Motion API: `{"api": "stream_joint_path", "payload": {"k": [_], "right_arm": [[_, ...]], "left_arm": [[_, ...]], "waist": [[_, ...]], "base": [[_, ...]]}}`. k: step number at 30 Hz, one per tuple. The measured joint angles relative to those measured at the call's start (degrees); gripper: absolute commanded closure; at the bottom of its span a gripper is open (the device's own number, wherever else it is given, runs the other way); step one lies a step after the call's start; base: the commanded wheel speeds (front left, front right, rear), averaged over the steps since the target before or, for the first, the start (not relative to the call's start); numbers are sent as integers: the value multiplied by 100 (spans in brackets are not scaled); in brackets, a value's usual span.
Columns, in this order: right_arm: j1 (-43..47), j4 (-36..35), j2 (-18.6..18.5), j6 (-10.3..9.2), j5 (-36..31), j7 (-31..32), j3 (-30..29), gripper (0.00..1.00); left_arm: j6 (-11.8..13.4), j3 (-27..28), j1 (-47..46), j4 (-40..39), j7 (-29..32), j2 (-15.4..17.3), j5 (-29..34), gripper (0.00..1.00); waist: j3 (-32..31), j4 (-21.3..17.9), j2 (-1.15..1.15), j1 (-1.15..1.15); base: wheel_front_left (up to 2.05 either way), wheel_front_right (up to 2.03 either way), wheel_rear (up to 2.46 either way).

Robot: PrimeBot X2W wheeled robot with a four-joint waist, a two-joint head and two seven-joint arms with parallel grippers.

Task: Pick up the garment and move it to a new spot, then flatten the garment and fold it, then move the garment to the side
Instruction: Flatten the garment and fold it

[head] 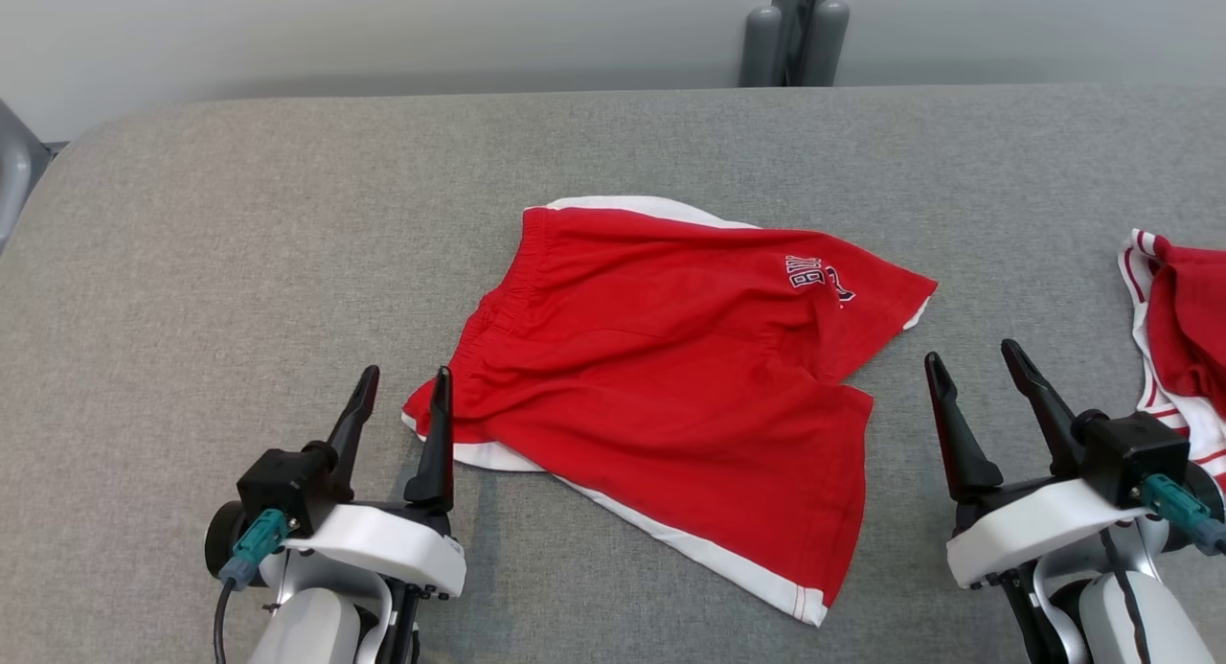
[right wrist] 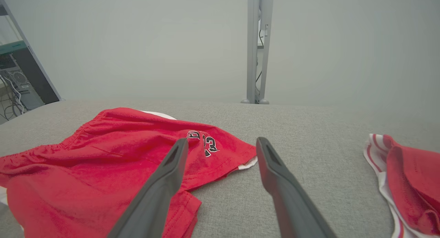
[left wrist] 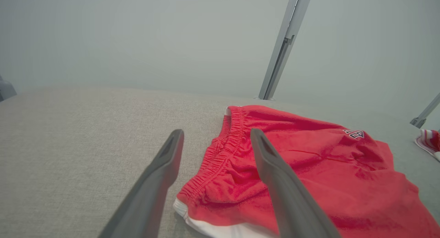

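Note:
The garment is a pair of red shorts with white trim and a printed logo. It lies spread, slightly rumpled, in the middle of the grey table. My left gripper stands open at the near-left waistband corner, holding nothing. In the left wrist view the left gripper has its right finger over the body of the garment. My right gripper is open just right of the shorts' leg hems, apart from the cloth. In the right wrist view the right gripper has the garment on its left.
A second red and white garment lies bunched at the table's right edge, close to my right wrist, and shows as the second garment in the right wrist view. A grey metal post stands behind the far edge. Bare grey cloth lies left of the shorts.

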Motion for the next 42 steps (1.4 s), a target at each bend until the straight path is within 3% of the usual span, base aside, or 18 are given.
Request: {"api": "stream_joint_path", "payload": {"k": [11,21,31,32,33,34,42], "right_arm": [[-726,698,-82,-1,586,454,-530,0],[-1658,2179,-483,-1,1034,689,-877,0],[-2171,3098,-730,-1,1323,680,-622,0],[-2202,3145,-759,-1,1334,668,-570,3],[-2235,3184,-783,-1,1358,662,-519,69],[-2267,3218,-811,-1,1376,634,-456,100],[-2429,3284,-1121,-1,1299,318,-47,100]], "left_arm": [[-80,-210,-58,3,0,-22,37,0],[-33,-486,-222,23,0,-24,-68,0],[26,-642,-301,-11,0,-25,-177,0],[31,-652,-317,-15,0,-25,-191,0],[42,-656,-331,-22,0,-24,-214,0],[45,-667,-346,-23,0,-26,-221,0],[97,-684,-361,4,0,-25,-277,0]], "waist": [[261,276,0,0],[558,723,0,0],[767,1002,0,0],[783,1018,0,0],[796,1032,0,0],[806,1043,0,0],[755,1044,0,0]], "base": [[0,0,0],[0,0,0],[0,0,0],[0,0,0],[0,0,0],[0,0,0],[0,0,0]]}}
